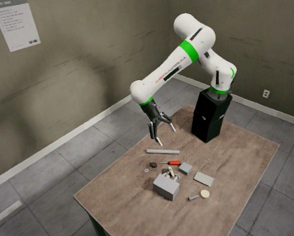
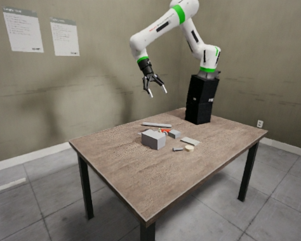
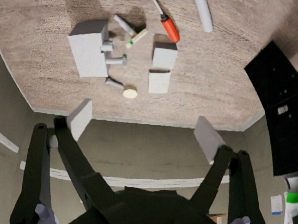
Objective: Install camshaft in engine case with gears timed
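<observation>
The grey engine case [image 1: 166, 186] stands upright near the middle of the table; it also shows in the exterior view [image 2: 153, 139] and in the wrist view [image 3: 88, 52]. A pale shaft-like part, probably the camshaft [image 1: 170, 171], lies against the case's far side and shows in the wrist view [image 3: 124, 24]. Its gears are too small to make out. My gripper [image 1: 167, 136] is open and empty. It hangs well above the table's back left area, apart from every part, and shows in the exterior view [image 2: 158, 92] and the wrist view [image 3: 145, 129].
A long grey rod [image 1: 162, 151], a red-handled screwdriver [image 1: 171, 163], a dark disc [image 1: 153, 164] and a small washer [image 1: 146, 170] lie behind the case. A small grey block [image 1: 185, 168], a flat plate [image 1: 203, 179], a cream disc [image 1: 204, 194] and a bolt [image 1: 193, 197] lie to its right. The black robot pedestal [image 1: 211, 115] stands at the back.
</observation>
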You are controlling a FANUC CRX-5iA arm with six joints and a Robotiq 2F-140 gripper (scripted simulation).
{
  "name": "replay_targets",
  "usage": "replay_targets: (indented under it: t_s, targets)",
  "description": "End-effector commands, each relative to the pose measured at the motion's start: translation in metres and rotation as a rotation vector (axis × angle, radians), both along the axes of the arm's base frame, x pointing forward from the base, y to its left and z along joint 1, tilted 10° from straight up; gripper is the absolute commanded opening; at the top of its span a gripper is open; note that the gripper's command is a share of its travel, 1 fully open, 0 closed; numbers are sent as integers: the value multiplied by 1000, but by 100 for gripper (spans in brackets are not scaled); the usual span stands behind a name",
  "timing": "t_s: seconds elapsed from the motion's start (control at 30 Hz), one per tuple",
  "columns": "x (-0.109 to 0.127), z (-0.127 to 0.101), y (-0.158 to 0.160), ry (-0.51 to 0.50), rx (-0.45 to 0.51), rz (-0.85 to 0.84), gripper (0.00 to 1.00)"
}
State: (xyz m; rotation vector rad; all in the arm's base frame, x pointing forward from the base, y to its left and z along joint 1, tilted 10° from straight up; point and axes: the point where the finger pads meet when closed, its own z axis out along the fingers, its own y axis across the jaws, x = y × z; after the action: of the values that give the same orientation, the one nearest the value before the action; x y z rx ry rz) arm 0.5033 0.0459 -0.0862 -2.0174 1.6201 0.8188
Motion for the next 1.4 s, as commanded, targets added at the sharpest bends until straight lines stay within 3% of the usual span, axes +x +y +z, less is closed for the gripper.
replay_targets:
  t_s: [0.0,0.2,0.33,0.8,1.07,1.37]
  targets:
    - [2,-67,6,129,75,-235,100]
    - [-1,-117,7,270,136,-462,100]
    - [-2,-133,7,365,180,-616,100]
    - [-2,-142,8,374,184,-630,100]
    - [-2,-159,11,374,184,-630,100]
    - [-1,-195,17,374,184,-630,100]
